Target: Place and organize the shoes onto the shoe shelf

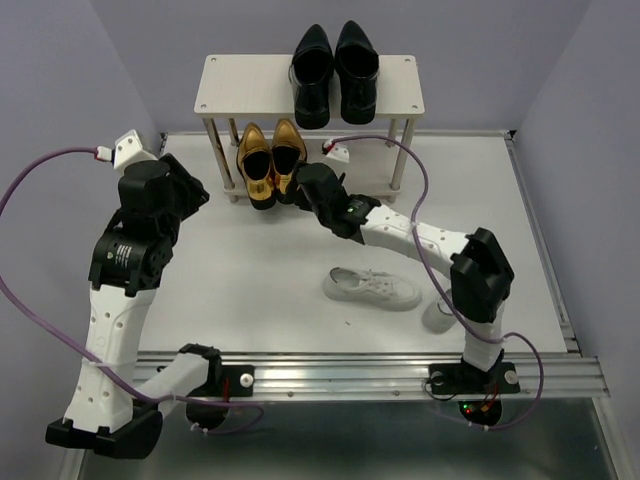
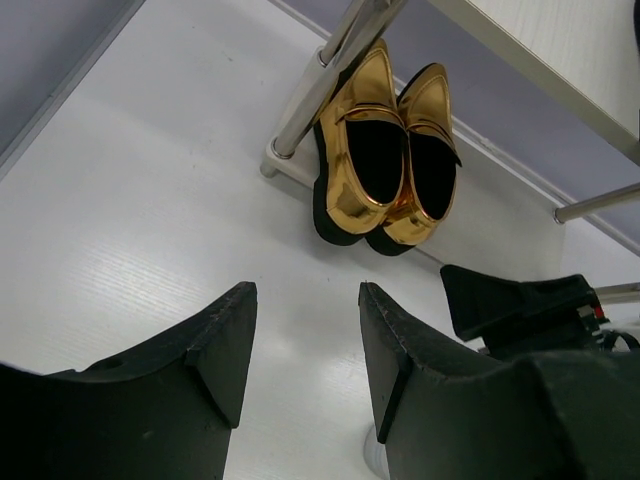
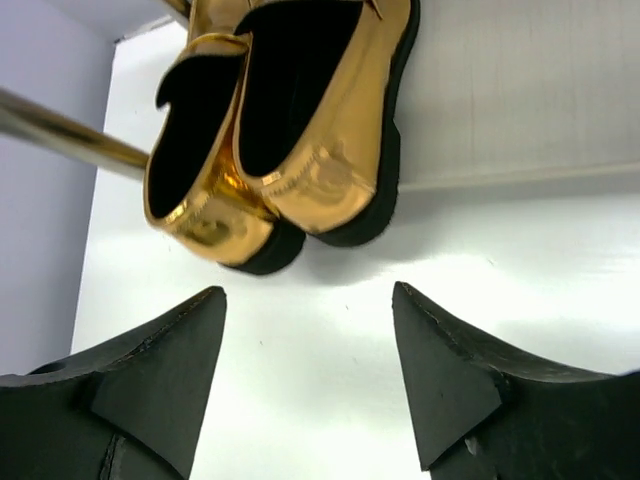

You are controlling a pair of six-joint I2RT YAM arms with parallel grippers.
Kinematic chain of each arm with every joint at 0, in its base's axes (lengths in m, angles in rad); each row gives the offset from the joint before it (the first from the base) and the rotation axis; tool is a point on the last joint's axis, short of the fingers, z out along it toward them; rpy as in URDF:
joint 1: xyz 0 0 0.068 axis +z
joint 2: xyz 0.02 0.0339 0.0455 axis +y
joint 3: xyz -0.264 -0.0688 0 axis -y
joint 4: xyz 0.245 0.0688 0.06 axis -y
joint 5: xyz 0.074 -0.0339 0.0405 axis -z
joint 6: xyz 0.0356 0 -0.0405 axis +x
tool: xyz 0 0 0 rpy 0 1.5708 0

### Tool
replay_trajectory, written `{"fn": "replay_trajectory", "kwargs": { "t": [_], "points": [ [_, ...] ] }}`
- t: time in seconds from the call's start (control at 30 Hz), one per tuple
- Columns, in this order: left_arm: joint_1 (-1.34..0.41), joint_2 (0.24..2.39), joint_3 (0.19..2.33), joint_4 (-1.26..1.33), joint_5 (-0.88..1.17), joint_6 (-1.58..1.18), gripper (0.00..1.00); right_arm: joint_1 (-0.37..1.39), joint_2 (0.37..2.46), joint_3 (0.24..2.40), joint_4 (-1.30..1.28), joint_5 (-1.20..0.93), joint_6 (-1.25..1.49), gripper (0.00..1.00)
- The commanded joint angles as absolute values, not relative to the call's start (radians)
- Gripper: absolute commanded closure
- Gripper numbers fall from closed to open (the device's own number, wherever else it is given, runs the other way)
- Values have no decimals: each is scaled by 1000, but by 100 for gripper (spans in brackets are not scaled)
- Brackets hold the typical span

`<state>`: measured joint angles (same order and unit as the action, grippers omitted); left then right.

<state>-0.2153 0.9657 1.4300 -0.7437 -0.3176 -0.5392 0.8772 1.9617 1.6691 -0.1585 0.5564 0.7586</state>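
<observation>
Right wrist: tool (image 3: 308, 295) spread, seemingly low

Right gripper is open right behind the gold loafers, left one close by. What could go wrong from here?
1. The gold loafers overhang the shoe shelf's lower board at the heels. The open right gripper, close behind, could catch a heel and drag a shoe off.
2. The left gripper, also open, points at the same spot, so the arms may collide.
3. One white sneaker lies partly under the right arm and could get knocked.
</observation>
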Motion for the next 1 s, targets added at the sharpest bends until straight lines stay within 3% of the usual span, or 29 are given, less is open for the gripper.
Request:
{"fn": "replay_trajectory", "kwargs": {
  "t": [0.0,0.33,0.5,0.7,0.97],
  "points": [
    [-212,942,1417,-706,-330,-523,44,894,1826,1548,-109,545,718,26],
    [-218,957,1293,-629,-184,-436,47,904,1398,1103,-305,598,750,24],
    [-352,965,1207,-606,-166,-425,48,904,1189,935,-527,664,856,11],
    [-603,1090,1169,-571,-179,-414,47,826,1065,891,-686,716,897,3],
    [-847,1348,1241,-508,-199,-330,29,568,959,922,-710,634,743,0]
  ]
}}
